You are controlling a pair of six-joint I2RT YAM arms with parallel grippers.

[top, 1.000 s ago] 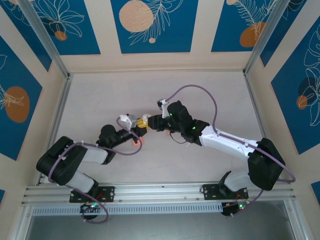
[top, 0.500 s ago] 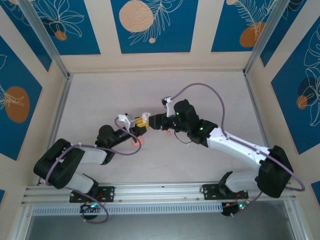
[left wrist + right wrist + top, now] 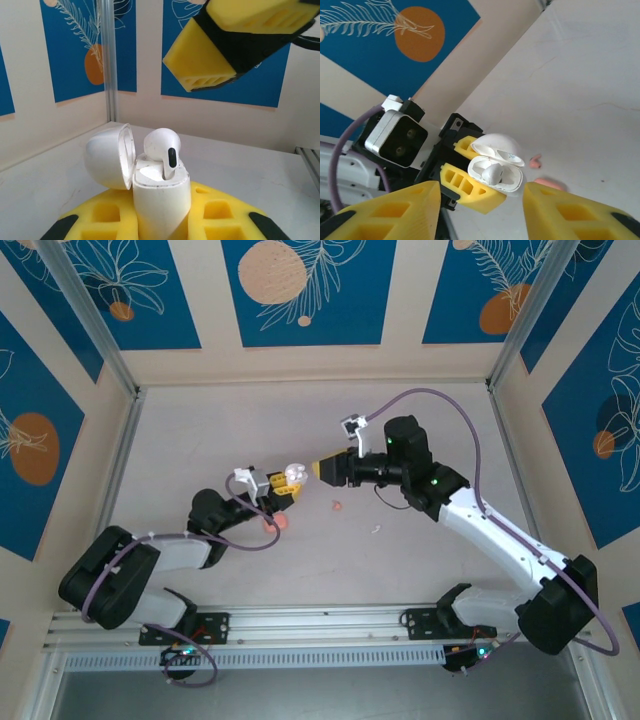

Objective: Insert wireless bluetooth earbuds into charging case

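Left gripper pinching white charging case, upright above table, lid flipped open. One white earbud sits in case, stem down. Right gripper spread, empty, near case.

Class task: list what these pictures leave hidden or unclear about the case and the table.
- Left wrist view: the base of the charging case is sunk in the left gripper and cut by the bottom edge.
- Top view: the pink bit on the table is too small to identify.
- Right wrist view: the salmon-pink thing is partly covered by a finger of the right gripper.
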